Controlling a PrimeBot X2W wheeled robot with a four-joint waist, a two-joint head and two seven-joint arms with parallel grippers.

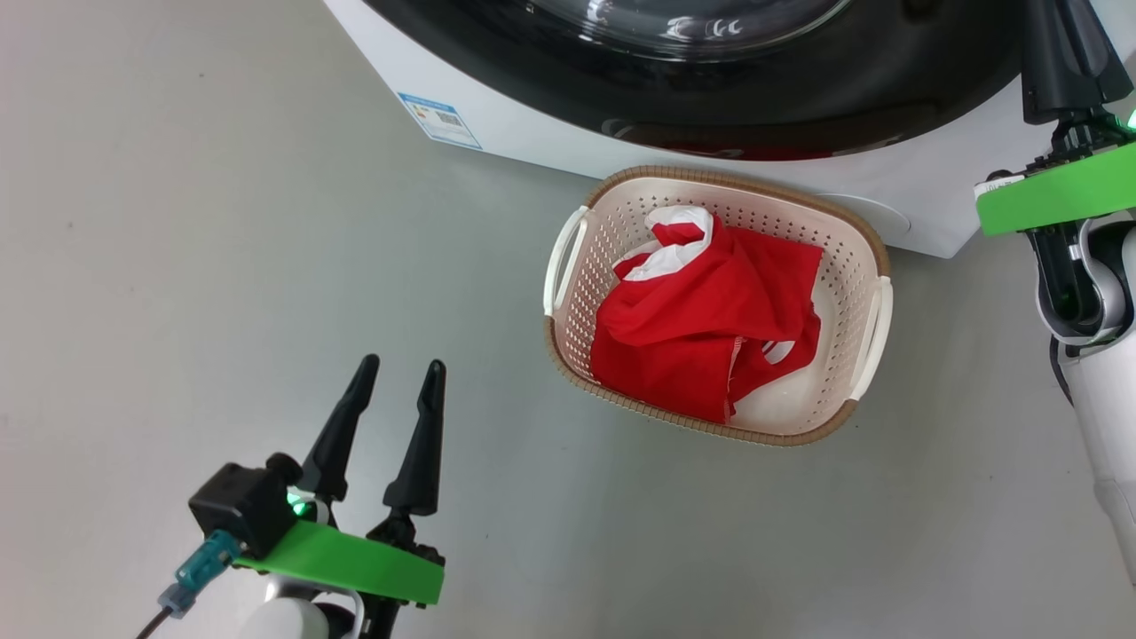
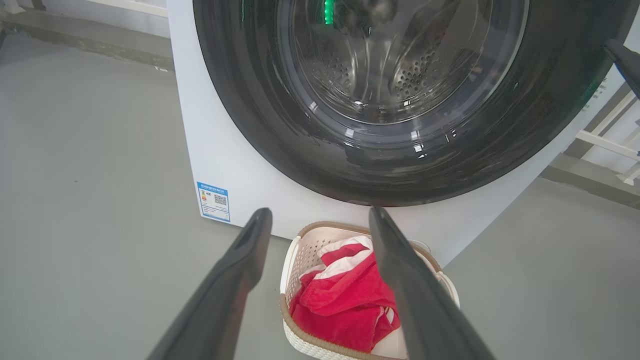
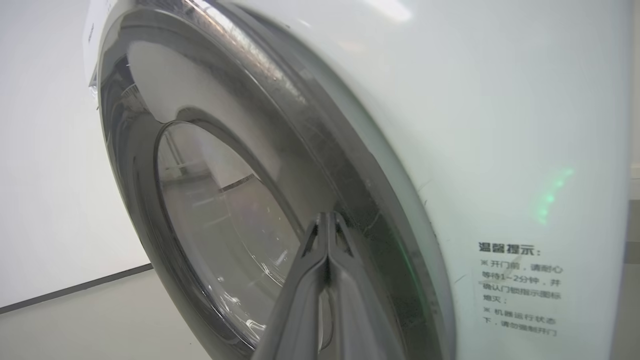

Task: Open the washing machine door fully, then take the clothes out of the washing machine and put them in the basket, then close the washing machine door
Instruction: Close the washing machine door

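The washing machine door (image 1: pixel 710 98) lies flat against the white washing machine (image 1: pixel 532 133), and the steel drum shows through its glass (image 2: pixel 400 75). In front stands the basket (image 1: pixel 737 177) with the red and white clothes (image 1: pixel 701 328) piled in it. My left gripper (image 1: pixel 401 364) hangs open and empty over the floor, left of the basket; its own view looks past its fingers (image 2: pixel 240 270) at the clothes (image 2: pixel 345 300). My right gripper (image 3: pixel 327 215) is shut with nothing in it, its tips against the door's black rim (image 3: pixel 360 210) on the machine's right side (image 1: pixel 1069 53).
Grey floor (image 1: pixel 222 266) spreads to the left and in front of the basket. A blue label (image 1: pixel 439 120) sits on the machine's lower left corner. A printed notice (image 3: pixel 520 285) is on the machine front, right of the door. A white frame (image 2: pixel 605 142) stands right of the machine.
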